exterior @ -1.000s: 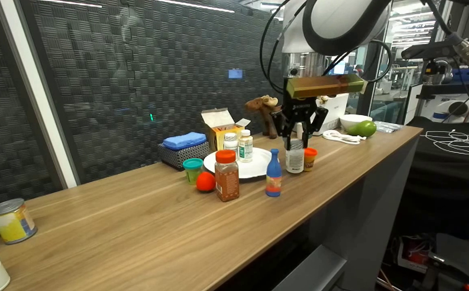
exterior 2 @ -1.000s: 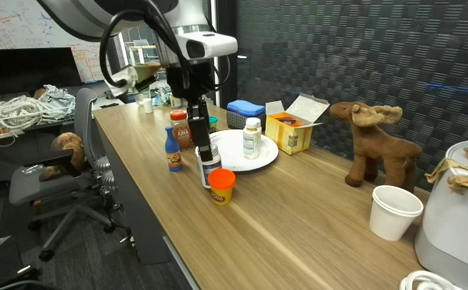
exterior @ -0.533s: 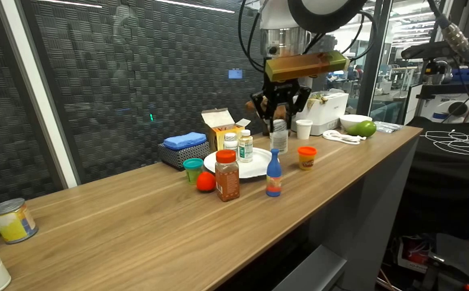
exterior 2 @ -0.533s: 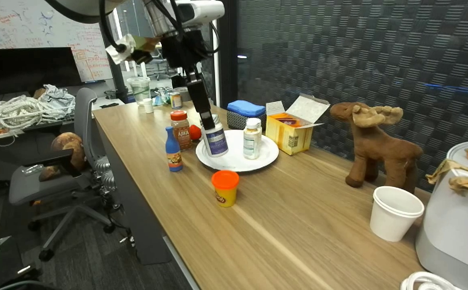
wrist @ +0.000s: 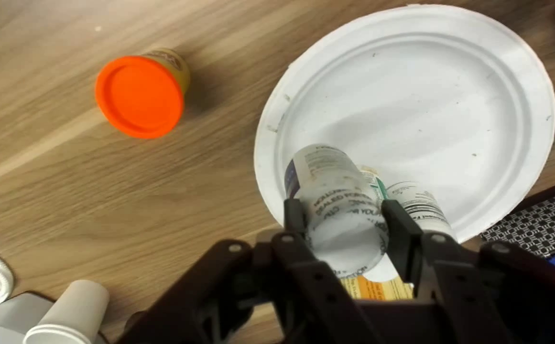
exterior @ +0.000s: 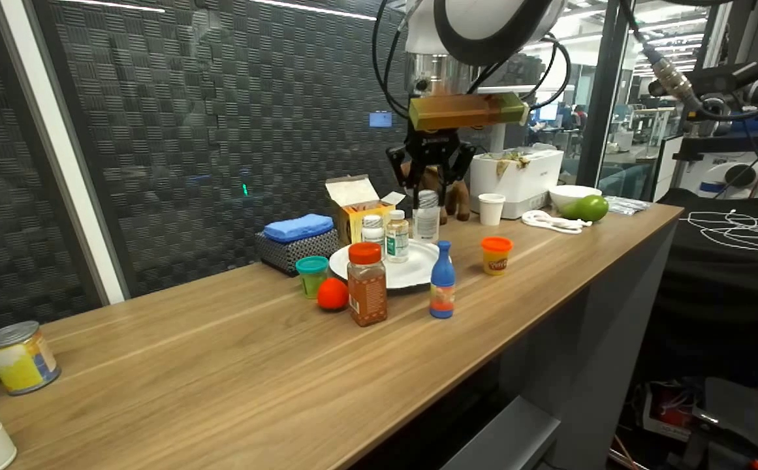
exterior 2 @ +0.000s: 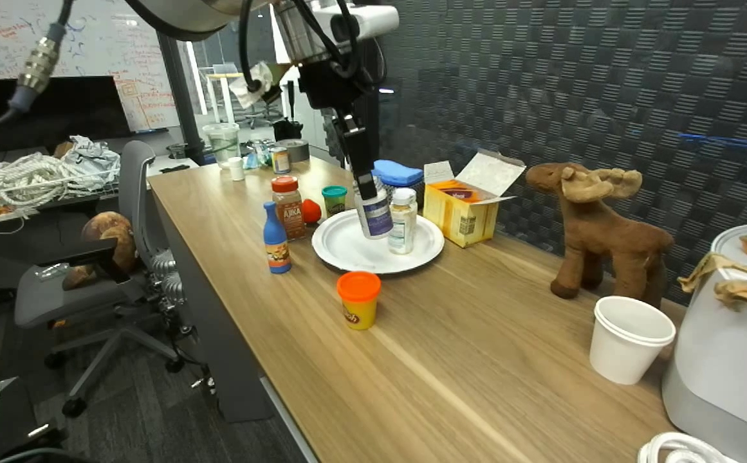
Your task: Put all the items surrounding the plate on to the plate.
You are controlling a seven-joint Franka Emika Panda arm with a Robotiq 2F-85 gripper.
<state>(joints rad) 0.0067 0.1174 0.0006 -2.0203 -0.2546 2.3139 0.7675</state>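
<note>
"White plastic is what the claw (wrist: 342, 215) is pinching, right?"

"Yes, it's squeezing the purple-labelled bottle (exterior 2: 376, 217) near its top."

"And where is that bottle resting?"

"It isn't resting; it's hanging over the plate (wrist: 416, 110), leaning slightly, by the green-labelled bottle (exterior: 397, 243) and the black-lettered bottle (wrist: 420, 208), which are both standing on the plate. I'm not managing to tell whether it's touching them. What's changing: over this last second it's leaving the table (exterior: 241, 365) beside the plate and coming in above it."

"So the plate is gaining a third piece?"

"Nearly, I'm judging. The bottle is still needing a lowering and a release, and it's risking a knock against those neighbours, so a bare part of the plate is looking safer."

"What's waiting off the plate?"

"Just beside it, the spice jar (exterior: 367, 285), the red ball (exterior: 333, 294) and the teal-lidded tub (exterior: 313, 277) are waiting. The blue bottle (exterior: 442, 281) is standing near the plate, and the orange-lidded tub (exterior 2: 359, 300) is standing apart from it, losing its neighbour. I'm counting five pieces to go."

"And the rest?"

"Near the plate, the yellow box (exterior 2: 466, 218) is standing open; well apart from the plate, the stuffed moose (exterior 2: 601, 222) is standing upright. I'm guessing that neither is counting."
</note>
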